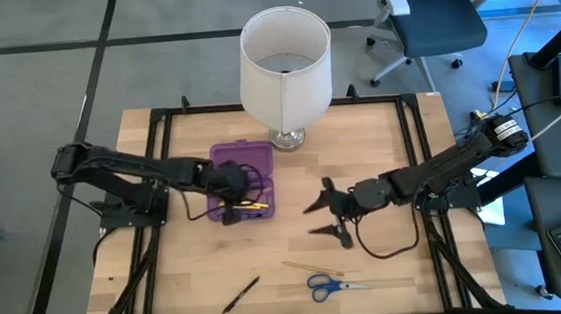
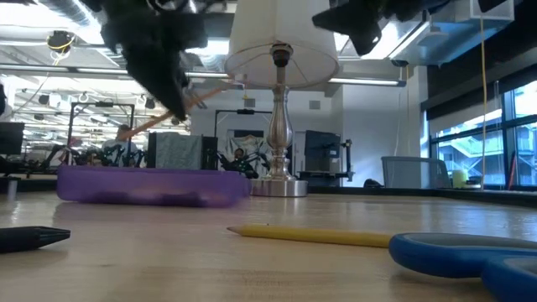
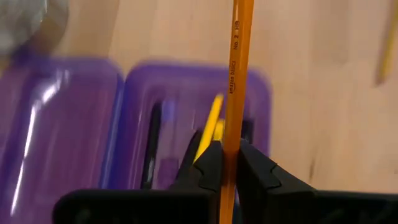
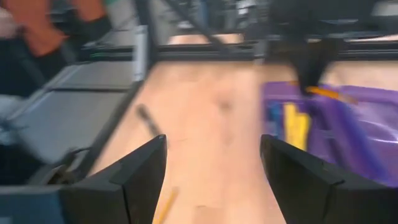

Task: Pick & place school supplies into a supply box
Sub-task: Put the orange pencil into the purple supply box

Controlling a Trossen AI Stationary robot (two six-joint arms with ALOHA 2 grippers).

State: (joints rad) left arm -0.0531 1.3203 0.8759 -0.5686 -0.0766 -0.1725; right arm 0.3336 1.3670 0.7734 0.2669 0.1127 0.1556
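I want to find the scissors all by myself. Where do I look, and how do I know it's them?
Start at the big white lamp at the table's far edge, then look straight across to the near edge. There lie the scissors, just beside a thin yellow pencil. They are the only thing with blue loop handles.

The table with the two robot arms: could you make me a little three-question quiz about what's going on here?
1. True or false: the left gripper is shut on an orange pencil above the purple supply box.
2. Which gripper stands open and empty: left or right?
3. Name the blue-handled thing lying near the table's front edge.

Key:
1. True.
2. The right gripper, over bare table beside the box.
3. The scissors, next to a yellow pencil.
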